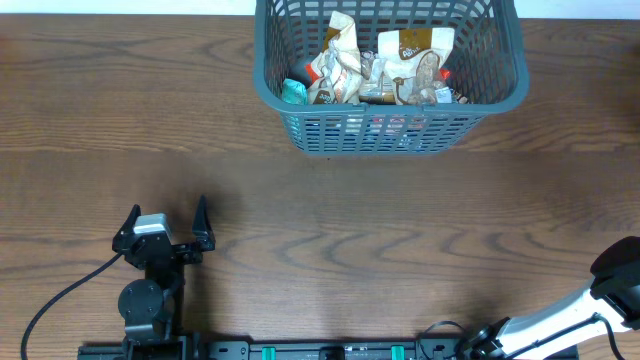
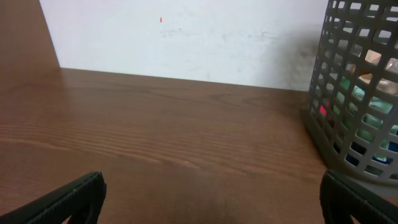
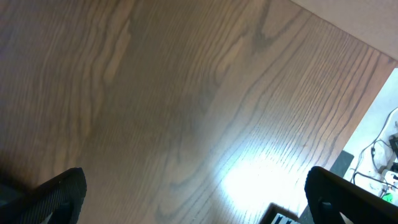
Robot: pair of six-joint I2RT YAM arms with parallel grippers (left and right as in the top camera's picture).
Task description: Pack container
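The left gripper (image 1: 168, 208) was held high near the front edge of the table (image 1: 350, 230), its fingers wide apart with nothing between them. Its wrist view showed only bare wood between the two black fingertips (image 2: 93, 186). The right gripper (image 3: 194, 180) was also spread wide and empty, looking down at plain wood grain. In the overhead view only its arm (image 1: 620, 275) showed, at the front right corner, and the fingers themselves could not be made out there.

The basket (image 1: 380, 135) stood well apart from both grippers, at the far edge of the table and a little right of centre. From the left wrist camera it rose at the right of the frame (image 2: 360, 93), upright, with colours showing through its slots. Inside lay a heap of packets (image 1: 345, 60), a pale one with a brown label (image 1: 412, 50) beside the rest and something teal (image 1: 293, 92) against the left wall.

No packet showed outside the basket in any view, so the packing looked done or nearly so, with both arms at rest. If anything more needed to go in, it lay out of view. The next move would call for finding it first, then carrying it over the rim and letting go above the heap.
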